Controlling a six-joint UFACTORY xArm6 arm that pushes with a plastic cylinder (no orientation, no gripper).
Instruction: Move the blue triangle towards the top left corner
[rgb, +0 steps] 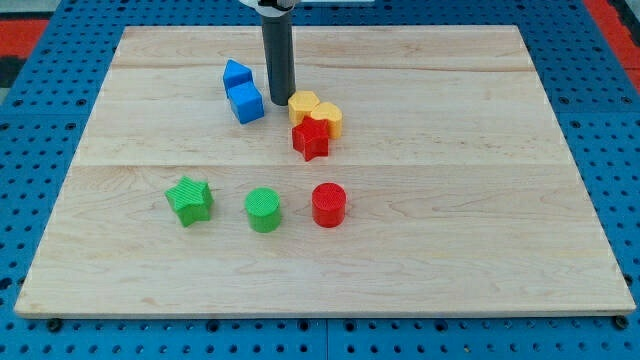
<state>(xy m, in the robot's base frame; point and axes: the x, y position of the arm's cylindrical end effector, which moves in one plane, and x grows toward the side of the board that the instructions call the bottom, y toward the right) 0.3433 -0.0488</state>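
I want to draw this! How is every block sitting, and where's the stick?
My tip: on the board, right of the blue blocks.
Blue triangle: touching blue cube.
Blue cube: flat.
Yellow heart: against red star.
Red star: flat.
Green star: alone.
Green cylinder: upright.
Red cylinder: upright.

Tip: my tip (279, 103) is standing between the blue cube (246, 103) and the yellow blocks (316, 110).
Above cube: the blue triangle (236, 74) is touching it.
Below yellows: the red star (311, 140) is touching them.
Bottom row, left to right: the green star (189, 199), green cylinder (263, 210) and red cylinder (328, 204) are sitting apart.
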